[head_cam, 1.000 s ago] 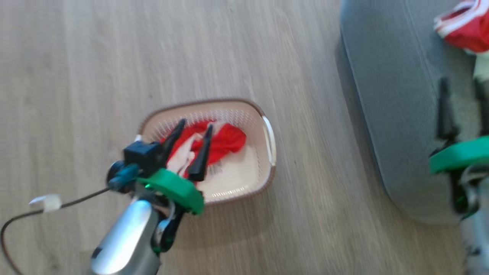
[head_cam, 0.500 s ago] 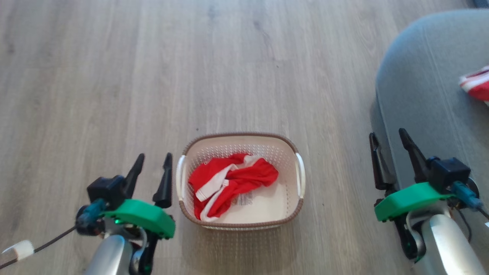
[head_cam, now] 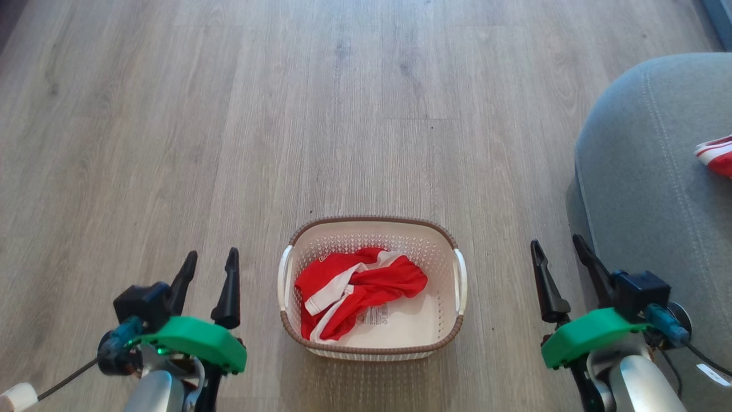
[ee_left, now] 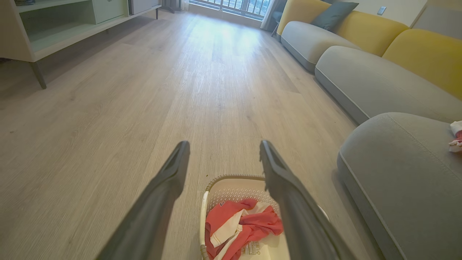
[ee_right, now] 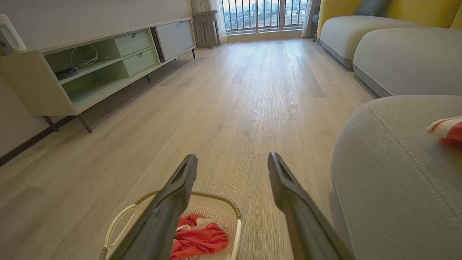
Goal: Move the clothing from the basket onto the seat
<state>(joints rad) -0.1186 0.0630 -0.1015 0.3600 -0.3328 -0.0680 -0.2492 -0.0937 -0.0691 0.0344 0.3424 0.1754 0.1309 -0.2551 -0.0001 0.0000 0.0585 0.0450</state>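
Red-and-white clothing (head_cam: 354,292) lies bunched on the left half of the basket (head_cam: 372,219) floor, touching its left wall; the label (head_cam: 374,313) is bare beside it. Another red-and-white piece (head_cam: 716,155) lies on the seat (head_cam: 646,189), well in from its near rounded corner.

Left gripper (head_cam: 211,257) is just left of the basket, right gripper (head_cam: 555,243) between basket and seat; both have jaws spread wide, holding nothing.

Risks, as judged:
- fingers snag the holed wall or a white handle (head_cam: 284,274), so the light basket drags or tips;
- a pinch on one fold only, so the cloth slips onto the floor (head_cam: 229,114);
- a drop too near the seat's rounded edge, so it slides off.

Bare floor lies between basket and seat; only the basket rim bars the reach. Cabinet (ee_right: 90,68) and sofa (ee_left: 361,79) stand well apart.
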